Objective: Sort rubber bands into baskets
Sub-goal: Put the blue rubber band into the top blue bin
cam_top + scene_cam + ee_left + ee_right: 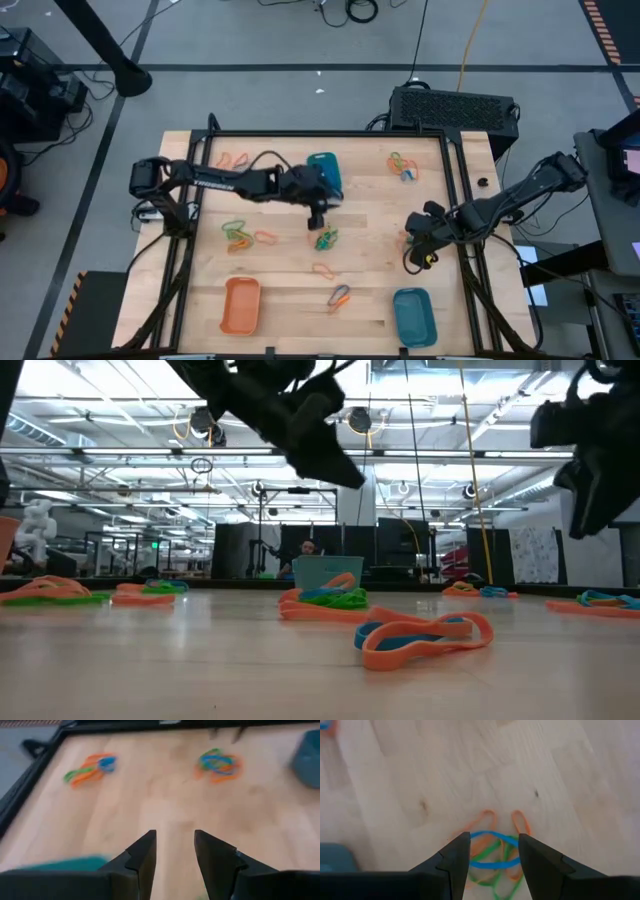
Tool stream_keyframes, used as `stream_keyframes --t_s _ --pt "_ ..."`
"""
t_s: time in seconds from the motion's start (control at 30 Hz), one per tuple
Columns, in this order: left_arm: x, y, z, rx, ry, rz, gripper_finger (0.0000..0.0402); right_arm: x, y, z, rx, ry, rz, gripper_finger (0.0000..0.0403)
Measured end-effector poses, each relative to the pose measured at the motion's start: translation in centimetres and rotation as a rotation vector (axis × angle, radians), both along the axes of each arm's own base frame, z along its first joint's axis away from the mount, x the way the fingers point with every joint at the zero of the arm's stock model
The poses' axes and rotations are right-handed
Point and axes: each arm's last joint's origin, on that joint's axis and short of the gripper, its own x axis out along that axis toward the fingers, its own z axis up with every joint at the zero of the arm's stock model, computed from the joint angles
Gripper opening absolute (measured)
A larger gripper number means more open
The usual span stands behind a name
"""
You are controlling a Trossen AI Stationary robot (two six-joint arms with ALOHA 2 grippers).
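Rubber bands lie in small orange, blue and green clusters across the wooden table (300, 255). My left gripper (317, 214) hangs open over the table's middle, beside the far teal basket (325, 172) and just beyond a green and blue cluster (326, 238); nothing is between its fingers (142, 852). My right gripper (492, 840) stands open near the right edge, above an orange, blue and green cluster (492, 852) that shows between its fingertips. In the low view it (592, 510) is clear of the table. An orange basket (241, 305) and a second teal basket (413, 315) stand on the near edge.
More band clusters lie at the far left (235, 160), the left middle (238, 235), the far right (403, 165) and the near middle (338, 296). A black frame (455, 190) borders the table. A black box (452, 106) sits behind the far right corner.
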Motion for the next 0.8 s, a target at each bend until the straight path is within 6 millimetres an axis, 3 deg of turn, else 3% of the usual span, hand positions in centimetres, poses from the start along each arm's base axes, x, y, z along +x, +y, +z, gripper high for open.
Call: stream_keyframes --t_s 0.23,0.4,0.6,0.8 --pt "1.9 -2.9 -1.2 0.037 -0.101 -0.089 0.0141 -0.6 -0.2 -2.3 -0.071 0.057 0.213 0.0160" --pt "2.0 -3.8 -1.5 0.092 -0.090 0.022 0.0141 -0.6 -0.2 -3.4 -0.066 0.021 0.222 0.0160" --pt "-0.4 -5.8 -1.2 0.211 -0.070 0.077 0.0141 -0.8 -0.3 -4.9 -0.088 0.056 0.240 0.0160" --pt "-3.2 -5.8 -1.7 0.205 -0.129 0.138 0.0141 0.2 -0.1 -5.6 -0.185 0.021 0.299 0.0160"
